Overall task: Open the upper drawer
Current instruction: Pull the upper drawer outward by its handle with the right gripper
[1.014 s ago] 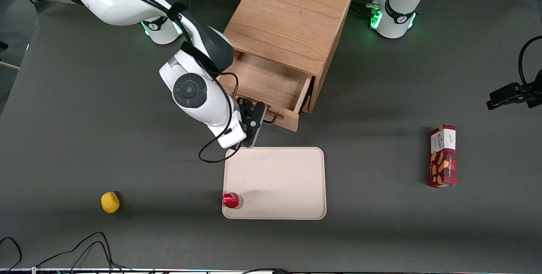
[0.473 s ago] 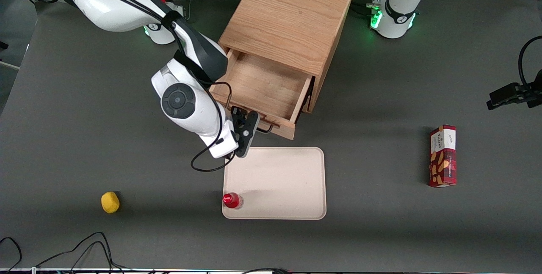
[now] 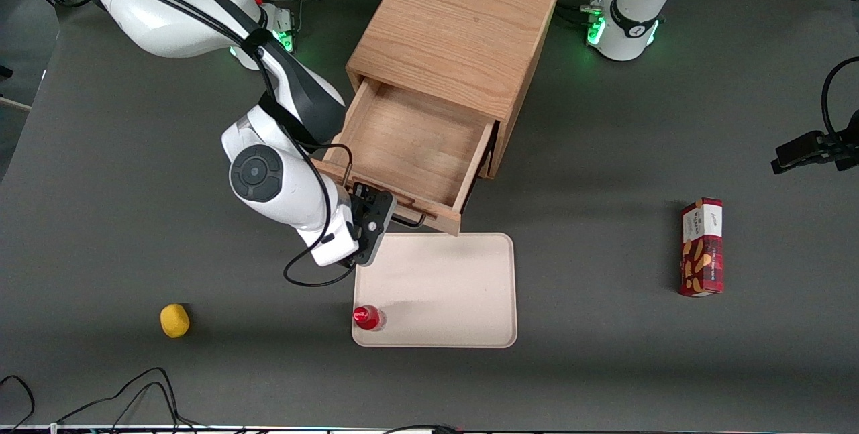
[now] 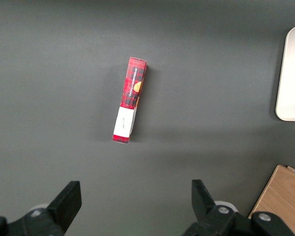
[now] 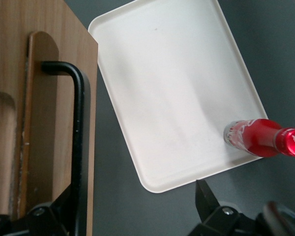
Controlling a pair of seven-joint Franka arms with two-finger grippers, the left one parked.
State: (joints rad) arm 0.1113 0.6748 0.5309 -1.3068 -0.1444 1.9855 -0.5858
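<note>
The right arm's black two-finger gripper (image 3: 384,218) sits at the black wire pull handle (image 5: 77,142), its fingers spread wide, one finger (image 5: 56,216) against the bar. The light oak upper drawer (image 3: 402,145) stands pulled well out of its box cabinet (image 3: 456,31), its front edge just above the cream rectangular tray (image 3: 470,286), where a red soda bottle (image 3: 366,317) stands.

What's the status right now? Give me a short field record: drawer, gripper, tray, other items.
upper drawer: pulled well out, inside bare
gripper: at the drawer's black handle, fingers open with the bar between them
tray: just in front of the drawer front, red bottle standing on a near corner
other items: yellow fruit, snack box, both on the table
</note>
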